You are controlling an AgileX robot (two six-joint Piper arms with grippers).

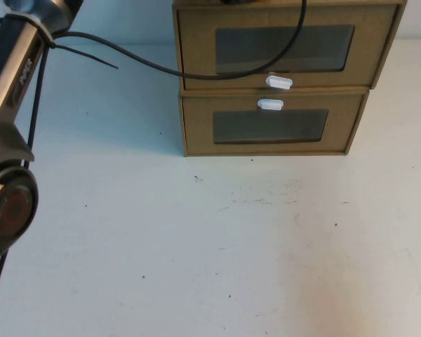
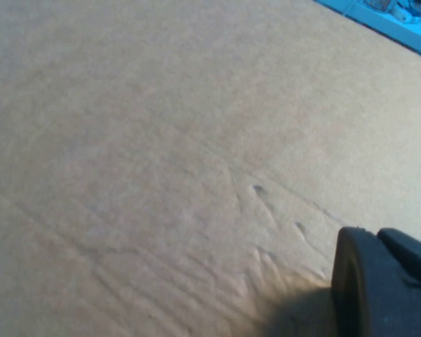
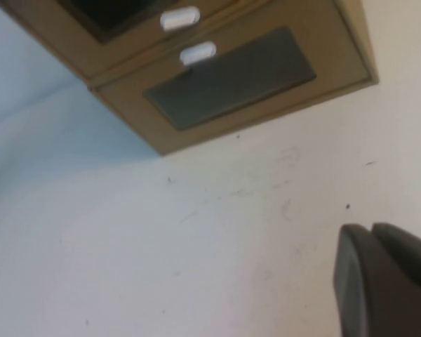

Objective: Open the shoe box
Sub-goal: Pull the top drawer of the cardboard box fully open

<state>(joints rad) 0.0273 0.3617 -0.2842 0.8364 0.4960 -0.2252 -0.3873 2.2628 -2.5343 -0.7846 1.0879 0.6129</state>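
Two brown cardboard shoe boxes stand stacked at the table's far side. The upper box [image 1: 284, 49] and the lower box [image 1: 270, 126] each have a dark window and a white handle, the upper handle [image 1: 279, 82] and the lower handle [image 1: 270, 105]; both fronts are closed. My left arm [image 1: 14, 105] reaches along the left edge of the high view. My left gripper [image 2: 379, 237] hangs shut and empty just over a flat cardboard surface [image 2: 161, 140]. My right gripper [image 3: 372, 232] is shut and empty above the table, short of the lower box [image 3: 231, 77] and its handle [image 3: 197, 53].
A black cable [image 1: 196, 74] drapes across the front of the upper box. The white table [image 1: 231, 246] spreads out in front of the boxes. A blue object [image 2: 379, 17] shows beyond the cardboard's far edge in the left wrist view.
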